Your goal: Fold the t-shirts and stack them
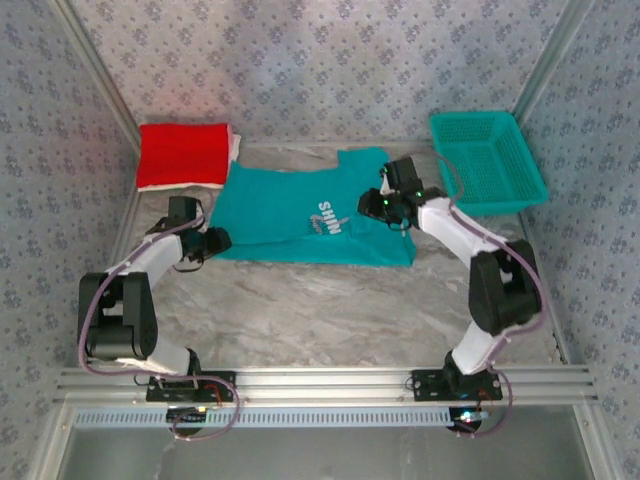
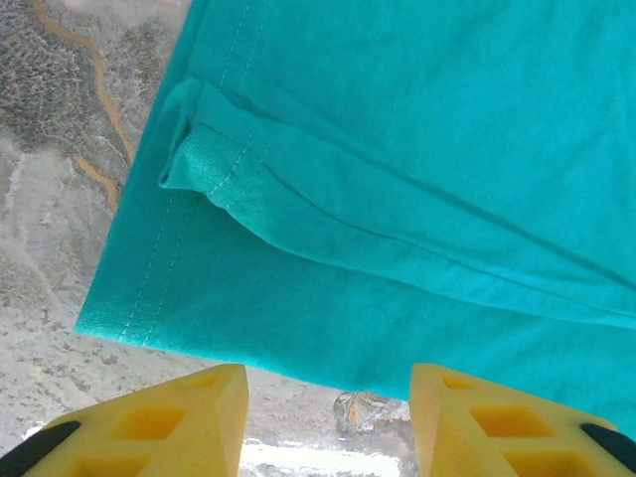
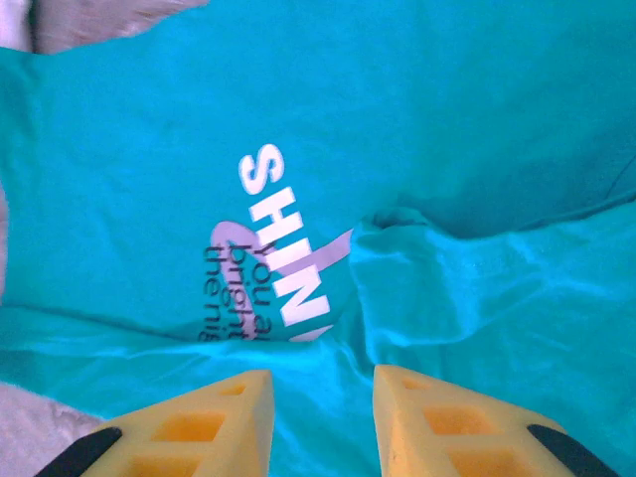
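The teal t-shirt (image 1: pixel 300 205) lies spread near the middle of the worktop (image 1: pixel 330 310), print side up. Its white "SHINE" lettering (image 3: pixel 283 248) is partly covered by a rumpled flap of its own cloth. At its left side a fold of the shirt lies turned in over the body, its hemmed end close to the stitched edge. Behind it, at the far left, a folded red t-shirt (image 1: pixel 182 155) rests on the worktop. A white t-shirt (image 1: pixel 234 148) shows at its right edge; whether it lies under the red one I cannot tell. A teal mesh basket (image 1: pixel 487 160) stands well apart at the far right.

The left tool (image 2: pixel 328 397) hovers just off the shirt's near left corner, jaws partly open, holding nothing. The right tool (image 3: pixel 323 407) hangs over the shirt's right part beside the print, jaws parted and empty.

I judge the fold to be midway: sides partly in, the shirt not yet halved or stacked. The next move probably calls for both tools to pinch matching edges through all layers and carry them over evenly, so the flap does not bunch.
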You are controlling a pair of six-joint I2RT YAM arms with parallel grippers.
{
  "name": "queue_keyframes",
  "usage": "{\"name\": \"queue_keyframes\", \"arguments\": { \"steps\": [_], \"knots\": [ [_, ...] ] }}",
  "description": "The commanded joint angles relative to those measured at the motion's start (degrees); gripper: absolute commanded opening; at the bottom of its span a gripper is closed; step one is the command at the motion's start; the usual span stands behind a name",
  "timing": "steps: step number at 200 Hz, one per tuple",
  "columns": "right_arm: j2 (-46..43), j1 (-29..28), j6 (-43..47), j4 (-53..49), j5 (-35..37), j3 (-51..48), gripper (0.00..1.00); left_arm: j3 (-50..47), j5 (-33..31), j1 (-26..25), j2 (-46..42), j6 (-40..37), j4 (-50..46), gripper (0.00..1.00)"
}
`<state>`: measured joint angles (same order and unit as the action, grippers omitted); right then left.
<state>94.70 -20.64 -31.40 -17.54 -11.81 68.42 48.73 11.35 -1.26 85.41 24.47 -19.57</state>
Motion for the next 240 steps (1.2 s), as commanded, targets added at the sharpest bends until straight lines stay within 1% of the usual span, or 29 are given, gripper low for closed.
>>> {"name": "queue_keyframes", "arguments": {
  "steps": [1,13,51,105,125,141,180,202,217,240],
  "knots": [
    [-3.9,-1.0,2.9,7.8,0.8,-9.2,0.35,2.5,1.2,0.2,1.0,-1.3,-0.8,0.46],
    [-5.4,-1.1,3.7,10.2,0.7,-13.0,0.35,3.5,1.4,0.1,2.6,-1.3,-0.7,0.47],
    [-7.9,-1.9,6.0,16.2,0.9,-20.5,0.34,6.6,1.8,0.2,6.9,-0.8,1.0,0.47],
    [-8.8,-3.0,5.1,22.7,0.3,-24.7,0.34,8.4,-0.3,0.2,10.8,-0.4,2.0,0.49],
    [-9.0,-3.9,4.7,25.5,0.7,-26.2,0.34,10.5,-0.2,0.1,13.3,-0.6,1.4,0.49],
    [-9.7,-3.9,3.8,28.4,-0.4,-27.7,0.34,11.7,-0.6,-0.1,15.3,-0.7,2.6,0.49],
    [-11.0,-3.4,2.7,28.5,-3.1,-28.0,0.35,19.1,-1.5,-0.3,20.8,-1.3,0.6,0.48],
    [-11.7,-3.4,2.8,28.4,-3.2,-28.6,0.35,23.3,-2.6,-0.7,21.6,-2.0,-0.1,0.48],
    [-12.0,-3.3,2.9,28.1,-3.3,-28.5,0.35,27.3,-3.9,-0.5,23.8,-3.1,-1.5,0.48],
    [-12.6,-3.0,3.4,27.4,-2.7,-28.6,0.35,32.9,-4.1,-0.3,27.0,-4.3,-4.2,0.48]
  ]
}}
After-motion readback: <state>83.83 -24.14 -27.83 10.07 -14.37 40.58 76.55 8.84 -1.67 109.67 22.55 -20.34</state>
